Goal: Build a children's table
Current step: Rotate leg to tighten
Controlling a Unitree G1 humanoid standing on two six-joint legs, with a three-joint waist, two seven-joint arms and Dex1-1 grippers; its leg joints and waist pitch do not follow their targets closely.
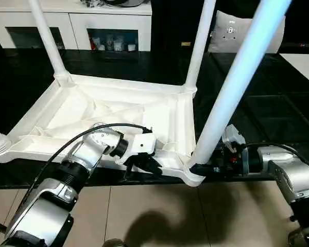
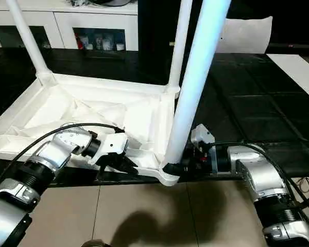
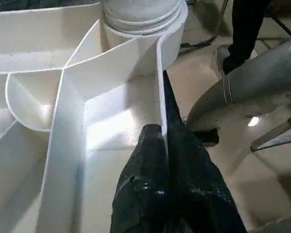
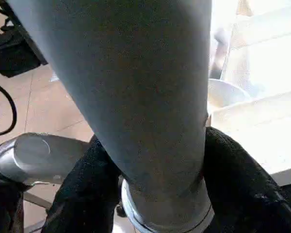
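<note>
Nearest, the left tool [image 1: 140, 163] pinches the near rim of the upturned tabletop [image 1: 118, 116] on the black desk [image 1: 257, 118], seemingly to steady it. The right tool [image 2: 183, 164] clamps the near corner leg [image 1: 237, 82] at its socket, apparently seating it. Beyond, two more legs [image 1: 198, 46] stand upright.

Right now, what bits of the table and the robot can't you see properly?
- Tops of the legs: cut off by the upper edge in both eye views.
- Near-left corner of the tabletop: cut off by the left edge in the eye views.
- Right gripper: its fingers wrap the near leg, whose bulk hides the fingertips in the right wrist view.
</note>
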